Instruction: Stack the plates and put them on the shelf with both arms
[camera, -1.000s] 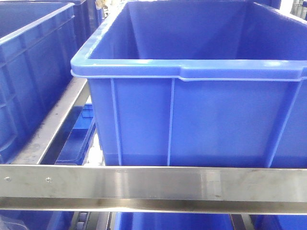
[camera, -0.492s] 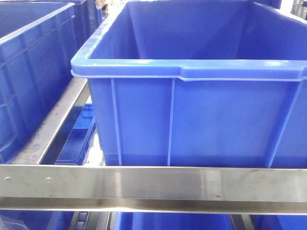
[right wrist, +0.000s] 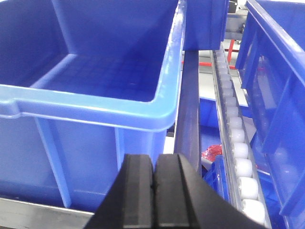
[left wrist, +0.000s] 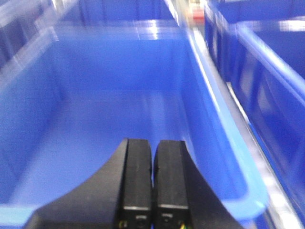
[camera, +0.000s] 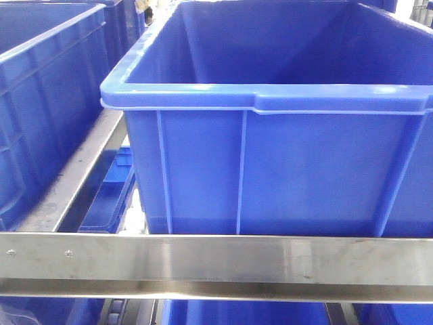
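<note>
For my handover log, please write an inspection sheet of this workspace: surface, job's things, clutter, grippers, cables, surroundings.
Surface: steel shelf rail across the front, with a roller track to the right.
Job's things: plates, nothing seen in any view.
Clutter: nothing seen inside the large blue crate; something red below the rollers, too small to identify.
Grippers: left gripper shut, holding nothing, over a blue bin; right gripper shut, holding nothing, near the crate's corner.
Cables: nothing seen.
Surroundings: second blue crate to the left, more below.
</note>
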